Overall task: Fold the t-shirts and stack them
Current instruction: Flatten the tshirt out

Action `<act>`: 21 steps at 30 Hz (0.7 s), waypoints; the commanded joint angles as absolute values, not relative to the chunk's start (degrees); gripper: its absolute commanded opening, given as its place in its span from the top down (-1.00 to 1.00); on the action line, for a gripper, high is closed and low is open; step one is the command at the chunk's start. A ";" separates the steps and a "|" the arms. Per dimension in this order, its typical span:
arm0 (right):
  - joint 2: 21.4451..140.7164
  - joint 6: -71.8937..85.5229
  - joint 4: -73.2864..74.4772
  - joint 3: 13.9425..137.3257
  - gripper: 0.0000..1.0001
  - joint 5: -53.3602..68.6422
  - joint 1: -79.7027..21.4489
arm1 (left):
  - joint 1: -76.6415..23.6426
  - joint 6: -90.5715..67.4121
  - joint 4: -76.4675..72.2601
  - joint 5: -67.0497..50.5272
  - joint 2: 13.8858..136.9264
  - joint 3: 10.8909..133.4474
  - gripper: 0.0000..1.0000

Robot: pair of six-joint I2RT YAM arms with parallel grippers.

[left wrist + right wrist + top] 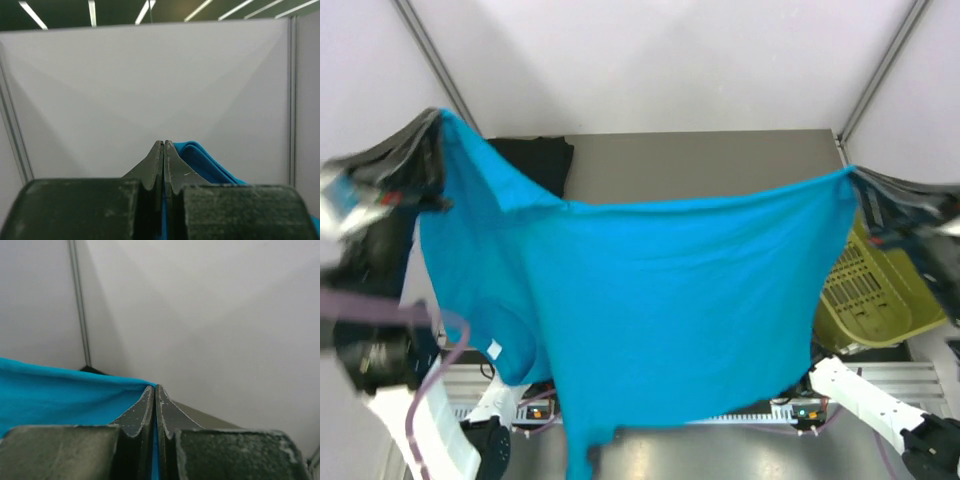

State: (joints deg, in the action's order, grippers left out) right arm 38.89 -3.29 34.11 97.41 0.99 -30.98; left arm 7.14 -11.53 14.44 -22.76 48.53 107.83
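Observation:
A bright teal-blue t-shirt (660,300) hangs spread wide in the air above the table, stretched between both arms and hiding most of the tabletop. My left gripper (442,116) is raised at the upper left, shut on one corner of it; blue cloth (200,156) shows between and beside its fingers. My right gripper (850,172) is raised at the right, shut on the opposite corner, with blue cloth (65,390) running off to its left. A black t-shirt (540,160) lies at the table's far left, partly hidden by the blue one. A small white label (494,349) shows low on the left.
A yellow-green plastic bin (870,285) stands at the right edge of the table (720,165), behind the hanging shirt. White walls enclose the cell at the back and sides. The arm bases (480,430) sit at the near edge.

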 commanded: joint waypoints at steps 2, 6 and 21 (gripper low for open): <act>45.78 -10.36 30.95 89.67 1.00 -5.26 -30.94 | 7.03 -8.97 9.08 -26.80 55.54 95.65 1.00; 49.56 -13.27 24.62 79.31 1.00 -9.31 -30.94 | 7.12 -7.65 2.03 -29.61 58.18 78.80 1.00; 86.97 -10.47 2.20 76.44 1.00 4.72 -12.67 | 7.03 -5.01 -11.42 -38.15 93.66 74.26 1.00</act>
